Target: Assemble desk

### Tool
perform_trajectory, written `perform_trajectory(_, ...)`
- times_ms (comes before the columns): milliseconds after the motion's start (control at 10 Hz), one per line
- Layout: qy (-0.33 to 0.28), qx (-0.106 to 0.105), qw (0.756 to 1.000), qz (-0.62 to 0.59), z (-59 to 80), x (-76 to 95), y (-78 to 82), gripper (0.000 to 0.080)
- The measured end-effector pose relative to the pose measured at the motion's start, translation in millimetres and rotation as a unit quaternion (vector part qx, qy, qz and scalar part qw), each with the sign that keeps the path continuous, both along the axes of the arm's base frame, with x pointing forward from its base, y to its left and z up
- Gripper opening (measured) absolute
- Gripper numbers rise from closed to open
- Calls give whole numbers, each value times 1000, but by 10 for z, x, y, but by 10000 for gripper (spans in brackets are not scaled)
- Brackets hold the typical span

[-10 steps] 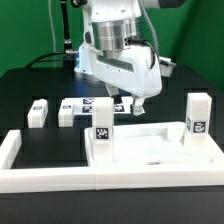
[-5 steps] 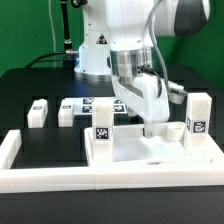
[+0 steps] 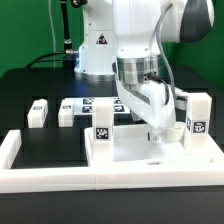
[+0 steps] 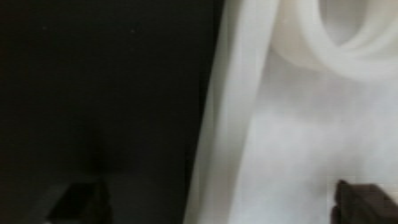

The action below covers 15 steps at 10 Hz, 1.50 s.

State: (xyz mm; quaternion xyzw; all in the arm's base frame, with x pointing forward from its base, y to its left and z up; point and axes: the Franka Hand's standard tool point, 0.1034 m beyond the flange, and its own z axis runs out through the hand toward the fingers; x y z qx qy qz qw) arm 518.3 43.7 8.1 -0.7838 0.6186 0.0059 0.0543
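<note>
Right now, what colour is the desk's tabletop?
White; the tabletop shows best in the exterior view.

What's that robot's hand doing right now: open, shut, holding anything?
Hand: open, its fingers apart on either side of the edge of the white plastic tray-like tabletop, gripping nothing yet.

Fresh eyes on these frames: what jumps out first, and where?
The big white arm fills the middle of the exterior view, its tool down over the far rim of the tabletop, jaws apart, one either side. Two tagged legs stand upright at its near corners: left leg, right leg.
</note>
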Motion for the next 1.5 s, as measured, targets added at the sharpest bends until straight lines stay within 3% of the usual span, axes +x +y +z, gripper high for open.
perform_trajectory(100,0,0,1000,0,-1,-1,0,487)
perform_trajectory(200,0,0,1000,0,-2,-2,-1,260)
perform_trajectory(300,1,0,1000,0,-5,-4,-1,260)
perform_trajectory(400,2,0,1000,-2,-9,-13,-2,80)
perform_trajectory(1400,3,1,1000,-1,-8,-25,-8,80)
perform_trajectory(1500,6,-1,997,77,-7,-140,-149,85)
